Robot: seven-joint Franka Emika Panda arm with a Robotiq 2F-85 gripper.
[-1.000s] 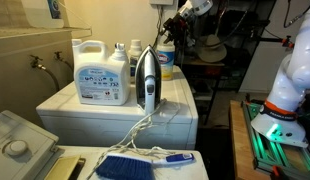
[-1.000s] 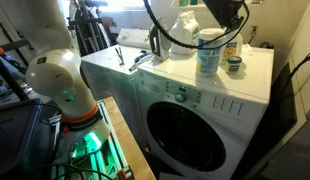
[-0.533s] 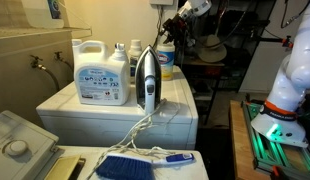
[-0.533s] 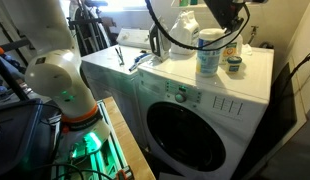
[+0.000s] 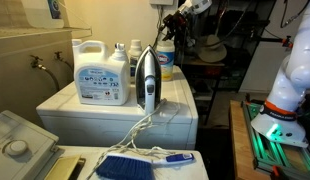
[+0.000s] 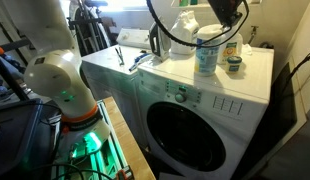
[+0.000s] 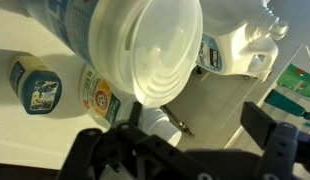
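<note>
My gripper (image 7: 185, 140) is open and holds nothing; its two dark fingers stand wide apart. It hangs above a tall container with a wide white lid (image 7: 150, 50) that stands on the white washer top (image 7: 210, 110). In both exterior views the gripper (image 5: 179, 22) (image 6: 227, 12) is just over the container (image 5: 166, 62) (image 6: 206, 52), apart from it. A small round tin (image 7: 35, 84) (image 6: 234, 64) sits beside the container. A white detergent jug (image 7: 240, 48) (image 5: 102, 72) stands further along the top.
An upright iron (image 5: 145, 80) stands on the washer near its front edge, and its cord hangs down the front. A blue brush (image 5: 135, 165) lies on a lower surface. Faucets sit behind. The robot base (image 6: 60, 85) stands beside the washer.
The gripper has shifted slightly above the container. Nothing was taken hold of or let go.
</note>
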